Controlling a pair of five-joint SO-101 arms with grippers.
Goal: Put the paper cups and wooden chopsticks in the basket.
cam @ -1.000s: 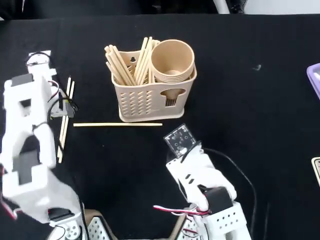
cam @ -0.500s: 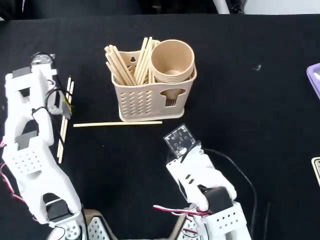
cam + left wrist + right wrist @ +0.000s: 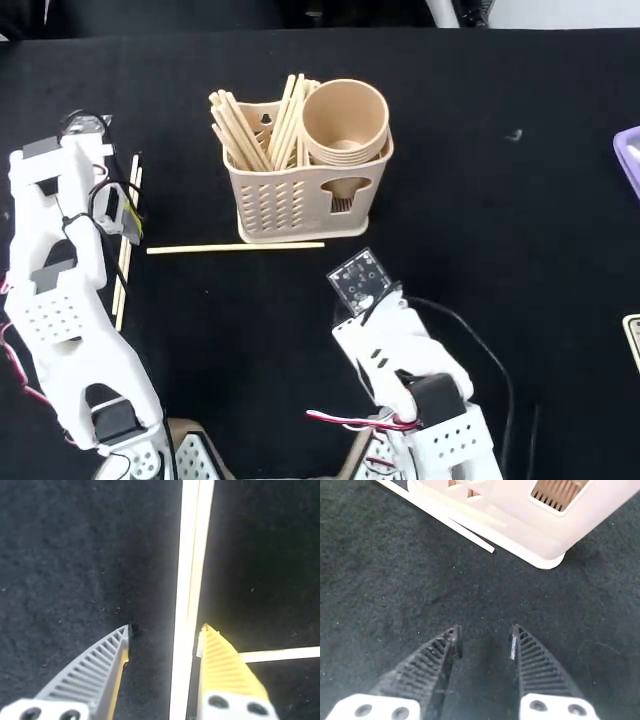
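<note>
The beige basket stands at the table's middle back, holding stacked paper cups and several wooden chopsticks. A pair of chopsticks lies lengthwise at the left, and my left gripper is down on the cloth, open, with that pair between its fingers. A single chopstick lies crosswise in front of the basket; its tip shows beside the basket's base. My right gripper hovers open over bare cloth just short of the basket.
Black cloth covers the table. A purple object and a pale one sit at the right edge. The single chopstick's end lies close to my left gripper's yellow finger.
The left arm has lowered its gripper over the chopstick pair. The right arm has stayed still.
</note>
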